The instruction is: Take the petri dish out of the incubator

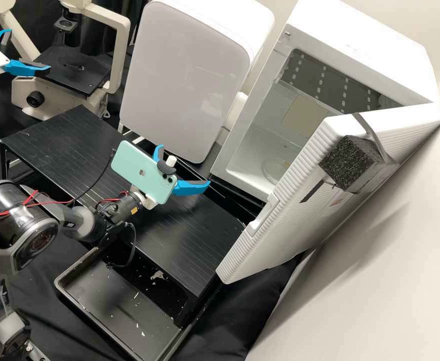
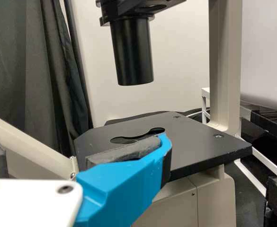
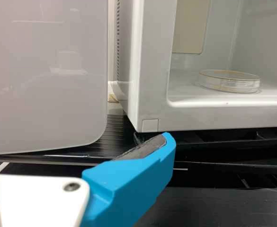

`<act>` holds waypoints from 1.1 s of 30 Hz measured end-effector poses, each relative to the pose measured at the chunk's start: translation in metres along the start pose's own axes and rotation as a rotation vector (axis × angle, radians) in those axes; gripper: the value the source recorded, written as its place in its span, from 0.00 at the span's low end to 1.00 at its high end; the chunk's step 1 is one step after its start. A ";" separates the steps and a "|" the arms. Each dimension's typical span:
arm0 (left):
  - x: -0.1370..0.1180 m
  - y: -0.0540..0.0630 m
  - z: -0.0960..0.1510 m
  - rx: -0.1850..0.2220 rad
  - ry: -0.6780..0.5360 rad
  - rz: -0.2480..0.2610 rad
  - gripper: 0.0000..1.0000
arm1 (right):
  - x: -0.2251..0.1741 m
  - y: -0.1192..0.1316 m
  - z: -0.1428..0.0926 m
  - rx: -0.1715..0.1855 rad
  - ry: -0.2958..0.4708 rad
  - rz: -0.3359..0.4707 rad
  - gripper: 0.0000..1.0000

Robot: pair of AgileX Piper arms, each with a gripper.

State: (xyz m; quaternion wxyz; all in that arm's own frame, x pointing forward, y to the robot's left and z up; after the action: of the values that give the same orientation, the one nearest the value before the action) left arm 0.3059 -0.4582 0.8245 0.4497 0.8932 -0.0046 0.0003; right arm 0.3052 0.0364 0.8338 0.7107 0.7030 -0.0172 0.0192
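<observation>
The clear, round petri dish (image 1: 275, 171) lies on the floor of the white incubator (image 1: 365, 47), whose door (image 1: 290, 200) stands wide open. My right gripper (image 1: 183, 166) is outside, left of the incubator in the high view, its blue fingers apart with nothing between them. In the right wrist view, the dish (image 3: 229, 81) rests flat inside the incubator (image 3: 153, 61), beyond the gripper (image 3: 79, 141) and not touching it. By the microscope, my left gripper (image 1: 29, 51) stands open and empty; in the left wrist view, this gripper (image 2: 76, 135) is in front of the microscope stage (image 2: 200, 142).
A white rounded box (image 1: 184, 75) stands beside the incubator. The microscope (image 1: 69, 75) is at the back left. A black slatted platform (image 1: 69, 138) runs below them, with a black tray (image 1: 114, 301) in front. Black foam (image 1: 350, 160) is strapped to the door.
</observation>
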 end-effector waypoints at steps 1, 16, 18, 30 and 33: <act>0.000 0.000 0.000 0.000 0.000 0.000 1.00 | 0.000 0.000 0.000 0.000 0.000 0.000 1.00; 0.000 0.000 0.000 0.000 0.000 0.000 1.00 | -0.001 0.012 0.013 0.015 -0.029 0.034 1.00; 0.000 0.000 0.000 0.000 0.000 0.000 1.00 | -0.002 0.017 0.018 0.028 -0.043 0.049 1.00; 0.000 0.000 0.000 0.000 0.000 0.000 1.00 | -0.004 0.053 0.044 0.060 -0.113 0.170 1.00; 0.000 0.000 0.000 0.000 0.000 0.000 1.00 | -0.002 0.062 0.048 0.056 -0.120 0.202 1.00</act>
State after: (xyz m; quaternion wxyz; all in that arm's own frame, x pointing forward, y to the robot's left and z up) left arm 0.3059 -0.4582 0.8245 0.4497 0.8932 -0.0046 0.0003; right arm 0.3001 -0.0105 0.8965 0.6830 0.7170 -0.1302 0.0491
